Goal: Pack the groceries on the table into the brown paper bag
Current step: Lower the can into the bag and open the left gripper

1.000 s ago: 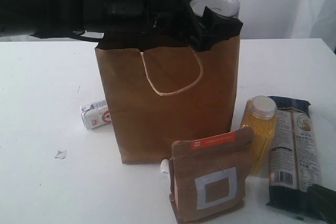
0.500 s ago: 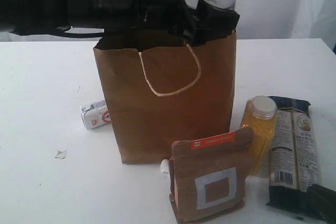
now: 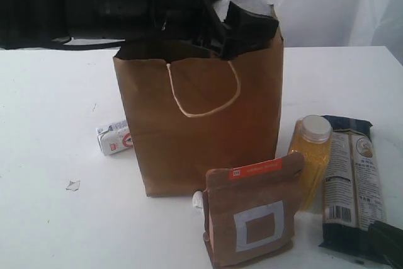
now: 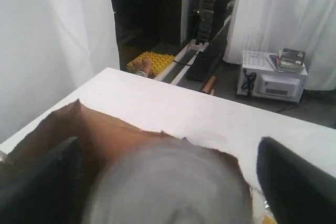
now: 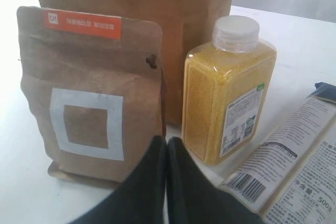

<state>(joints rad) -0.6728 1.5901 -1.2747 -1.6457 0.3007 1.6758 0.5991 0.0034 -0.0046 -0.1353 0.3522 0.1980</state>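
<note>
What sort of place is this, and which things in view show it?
Probably a robot lab or workroom, not a home kitchen: white curtains screen a plain white table, and beyond it are a keyboard and a dark equipment stack.

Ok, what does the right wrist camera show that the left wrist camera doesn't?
Only the right wrist view: the brown pouch with white square, the yellow-grain bottle, the long dark-blue packet and the shut right gripper. Only the left wrist view: a blurred grey round top at the brown paper bag's open mouth, and the room beyond the table. Both: the bag and the white table.
</note>
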